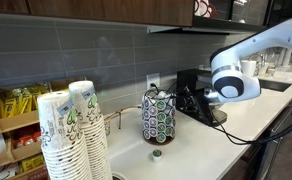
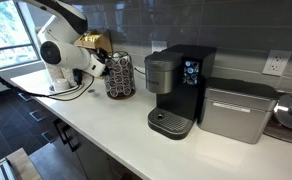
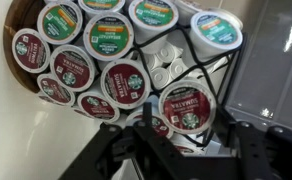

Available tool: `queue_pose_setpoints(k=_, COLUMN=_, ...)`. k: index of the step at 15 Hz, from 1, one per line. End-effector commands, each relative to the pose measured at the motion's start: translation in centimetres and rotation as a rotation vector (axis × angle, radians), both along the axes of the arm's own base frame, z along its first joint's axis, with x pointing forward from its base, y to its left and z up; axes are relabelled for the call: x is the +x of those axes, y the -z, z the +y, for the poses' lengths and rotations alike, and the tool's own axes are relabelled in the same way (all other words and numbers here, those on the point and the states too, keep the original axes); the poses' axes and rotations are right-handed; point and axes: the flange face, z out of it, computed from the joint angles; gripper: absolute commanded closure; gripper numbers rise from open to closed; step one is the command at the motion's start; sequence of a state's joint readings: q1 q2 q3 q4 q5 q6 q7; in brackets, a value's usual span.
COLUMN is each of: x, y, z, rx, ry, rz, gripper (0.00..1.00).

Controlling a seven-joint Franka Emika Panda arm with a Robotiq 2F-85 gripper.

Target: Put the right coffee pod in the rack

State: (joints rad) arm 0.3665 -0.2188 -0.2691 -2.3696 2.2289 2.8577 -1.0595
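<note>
Grey-tiled kitchen, white tabletop (image 1: 201, 140): end effector (image 3: 189, 142) is open at the red-topped pod (image 3: 186, 108), right up against the rack (image 3: 106, 45), lower right of the wrist view.

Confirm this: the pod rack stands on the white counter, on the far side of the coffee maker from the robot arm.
Wrong in one respect: the rack stands on the white counter between the robot arm and the coffee maker, not beyond it. An exterior view shows this.
</note>
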Motion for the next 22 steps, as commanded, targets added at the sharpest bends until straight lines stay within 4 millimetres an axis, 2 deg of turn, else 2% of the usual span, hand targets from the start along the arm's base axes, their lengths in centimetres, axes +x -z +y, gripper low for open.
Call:
queue_pose_setpoints(k=1, x=0.05, y=0.63, z=-0.18, rx=0.012, ry=-0.001, rz=-0.014, gripper=0.31)
queue_pose_setpoints(k=4, x=0.06, y=0.67, z=-0.17, rx=0.013, ry=-0.001, rz=-0.014, gripper=0.38)
queue_pose_setpoints(k=10, x=-0.05, y=0.58, z=-0.34, rx=0.018, ry=-0.007, rz=-0.028, gripper=0.35)
queue_pose_setpoints(k=11, x=-0.08, y=0.6, z=-0.38, rx=0.019, ry=-0.008, rz=-0.028, gripper=0.33)
queue_pose_setpoints(k=14, x=-0.08, y=0.76, z=-0.36, rx=0.021, ry=-0.012, rz=-0.028, gripper=0.17)
queue_pose_setpoints(k=19, x=-0.22, y=0.69, z=-0.53, rx=0.027, ry=-0.012, rz=-0.035, gripper=0.16)
queue_pose_setpoints(k=21, x=-0.55, y=0.47, z=-0.76, rx=0.023, ry=-0.008, rz=-0.036, gripper=0.03)
queue_pose_setpoints(k=22, x=-0.78, y=0.33, z=-0.94, rx=0.015, ry=-0.006, rz=-0.034, gripper=0.02)
